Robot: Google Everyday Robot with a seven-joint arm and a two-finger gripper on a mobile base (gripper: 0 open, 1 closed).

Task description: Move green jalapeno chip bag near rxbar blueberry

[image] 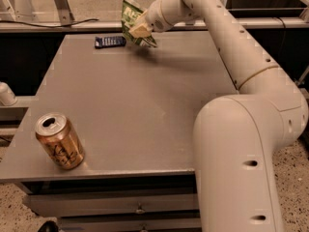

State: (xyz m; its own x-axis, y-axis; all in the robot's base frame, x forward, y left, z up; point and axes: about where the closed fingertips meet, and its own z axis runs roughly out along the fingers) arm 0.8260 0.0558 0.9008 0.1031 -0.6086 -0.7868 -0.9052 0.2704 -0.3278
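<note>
One step left, I reckon. The gripper [139, 31] is opening to release the green jalapeno chip bag [129, 14], which is up in the air just right of the rxbar blueberry [110, 41]. The carry looks about done, so next is lowering and fully letting go beside the bar without landing on it. Plain grey table [145, 120], gold can [60, 141] well away from the bar at the near corner, speckled floor [8, 207] underneath.

Gold-brown drink can [59, 141] near front-left corner, grey table [145, 110], drawers [120, 203] below
</note>
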